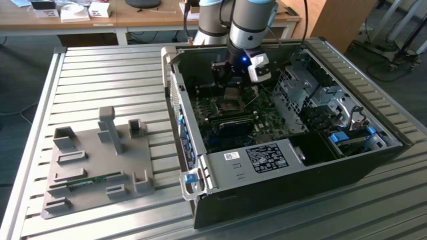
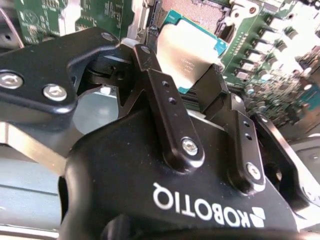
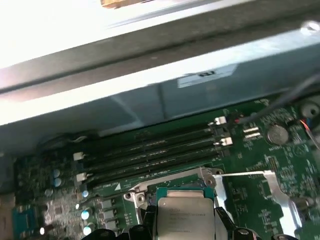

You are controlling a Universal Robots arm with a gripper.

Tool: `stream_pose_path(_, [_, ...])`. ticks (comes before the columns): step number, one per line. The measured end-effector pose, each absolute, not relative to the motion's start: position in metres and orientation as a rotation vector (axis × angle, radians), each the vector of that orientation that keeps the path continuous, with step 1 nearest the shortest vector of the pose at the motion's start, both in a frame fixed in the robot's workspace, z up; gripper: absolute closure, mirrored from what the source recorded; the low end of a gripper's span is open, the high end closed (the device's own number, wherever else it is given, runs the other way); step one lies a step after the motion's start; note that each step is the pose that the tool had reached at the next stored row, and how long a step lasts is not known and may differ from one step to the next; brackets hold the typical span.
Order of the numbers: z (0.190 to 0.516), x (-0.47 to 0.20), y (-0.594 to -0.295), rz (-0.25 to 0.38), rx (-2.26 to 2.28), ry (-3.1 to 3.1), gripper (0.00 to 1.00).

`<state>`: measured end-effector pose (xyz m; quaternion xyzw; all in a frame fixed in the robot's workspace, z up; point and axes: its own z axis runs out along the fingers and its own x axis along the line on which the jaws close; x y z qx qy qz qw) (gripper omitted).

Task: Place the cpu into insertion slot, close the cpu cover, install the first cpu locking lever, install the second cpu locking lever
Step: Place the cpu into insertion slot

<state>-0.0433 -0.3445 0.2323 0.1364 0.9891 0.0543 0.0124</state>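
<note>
My gripper [image 2: 182, 64] is shut on the cpu [image 2: 186, 47], a flat square chip with a silver-grey top and a teal rim, pinched by two opposite edges between the black fingers [image 2: 160, 95]. In the first wrist view the cpu [image 3: 184, 212] hangs level just over the insertion slot [image 3: 172, 186], with its silver edging around it. Part of the slot's pin field [image 2: 200, 11] shows past the chip. The silver cpu cover [image 3: 280, 197] lies swung open beside the slot. In the exterior view the gripper [image 1: 228, 82] reaches down into the open computer case over the green board [image 1: 230, 117].
Long black memory slots [image 3: 150, 155] run beside the socket, with the case's grey wall [image 3: 165, 100] behind them. Drive cages [image 1: 313, 95] and a labelled metal box [image 1: 267, 157] crowd the case. A grey fixture plate [image 1: 100, 160] lies on the slatted table at the exterior view's left.
</note>
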Motion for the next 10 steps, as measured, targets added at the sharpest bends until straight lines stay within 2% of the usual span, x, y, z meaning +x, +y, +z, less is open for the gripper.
stream_pose_path(10, [0.2322, -0.0433, -0.3445, 0.165, 0.692, 3.025, 0.46])
